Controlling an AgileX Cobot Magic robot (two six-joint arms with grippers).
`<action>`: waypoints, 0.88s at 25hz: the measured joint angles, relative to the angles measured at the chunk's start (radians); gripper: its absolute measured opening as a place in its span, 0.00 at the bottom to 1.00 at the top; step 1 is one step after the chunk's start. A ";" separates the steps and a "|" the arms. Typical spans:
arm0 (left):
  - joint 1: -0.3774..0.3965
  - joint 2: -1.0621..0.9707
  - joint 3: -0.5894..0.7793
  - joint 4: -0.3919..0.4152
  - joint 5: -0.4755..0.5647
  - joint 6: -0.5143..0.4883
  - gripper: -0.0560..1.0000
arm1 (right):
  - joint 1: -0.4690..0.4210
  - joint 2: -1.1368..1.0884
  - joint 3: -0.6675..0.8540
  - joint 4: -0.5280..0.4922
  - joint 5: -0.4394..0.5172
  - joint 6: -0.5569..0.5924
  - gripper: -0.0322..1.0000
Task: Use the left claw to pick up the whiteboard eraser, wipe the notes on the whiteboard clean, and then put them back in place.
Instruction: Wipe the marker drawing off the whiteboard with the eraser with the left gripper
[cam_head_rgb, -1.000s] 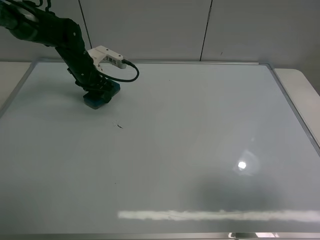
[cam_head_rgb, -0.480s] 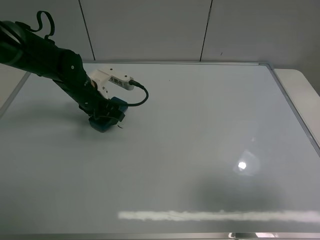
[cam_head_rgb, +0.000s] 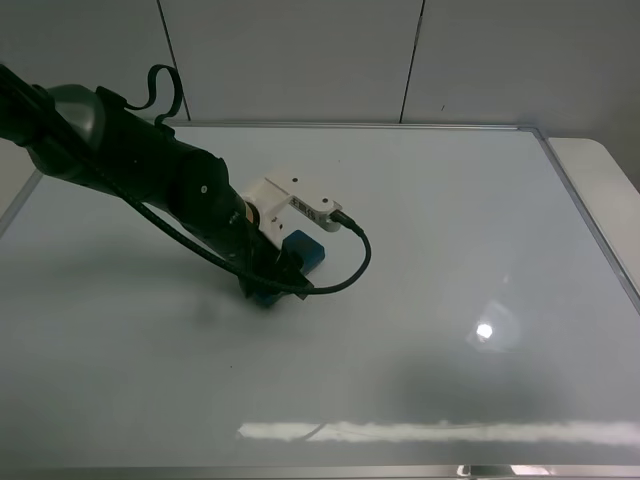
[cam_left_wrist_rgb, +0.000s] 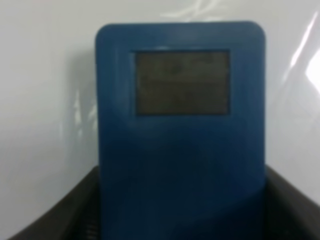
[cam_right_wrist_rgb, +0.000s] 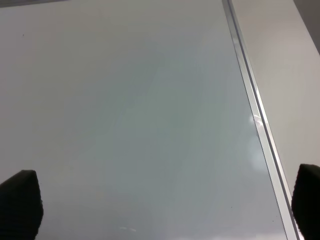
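Note:
The whiteboard (cam_head_rgb: 450, 230) fills the view from above, glossy white in a thin silver frame. My left claw (cam_head_rgb: 268, 288), black with a white box module (cam_head_rgb: 300, 208) and a looping cable, presses down left of the board's middle. It is shut on the whiteboard eraser (cam_head_rgb: 303, 249), a teal-blue block flat against the board. In the left wrist view the eraser (cam_left_wrist_rgb: 180, 125) fills the picture, with a dark finger (cam_left_wrist_rgb: 60, 215) at each side. The notes are not in view; the board under the arm is hidden. My right gripper (cam_right_wrist_rgb: 162, 210) hangs open over the board's right part.
The board's silver frame (cam_right_wrist_rgb: 250, 100) runs along the right side, with a pale tabletop (cam_head_rgb: 600, 170) beyond it. A grey panelled wall (cam_head_rgb: 400, 60) stands behind. Lamp glare (cam_head_rgb: 485, 331) and a bright streak (cam_head_rgb: 440, 430) lie on the near part.
My left claw has slid the eraser from the board's far left toward the middle and nearer. It passed over a small dark mark, which no longer shows.

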 joint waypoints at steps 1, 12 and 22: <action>0.010 0.000 0.000 -0.004 -0.002 0.000 0.57 | 0.000 0.000 0.000 0.000 0.000 0.000 0.99; 0.288 -0.030 0.001 0.085 0.013 -0.011 0.57 | 0.000 0.000 0.000 0.000 0.000 0.000 0.99; 0.495 -0.207 0.032 0.133 0.282 -0.037 0.57 | 0.000 0.000 0.000 0.000 0.000 0.000 0.99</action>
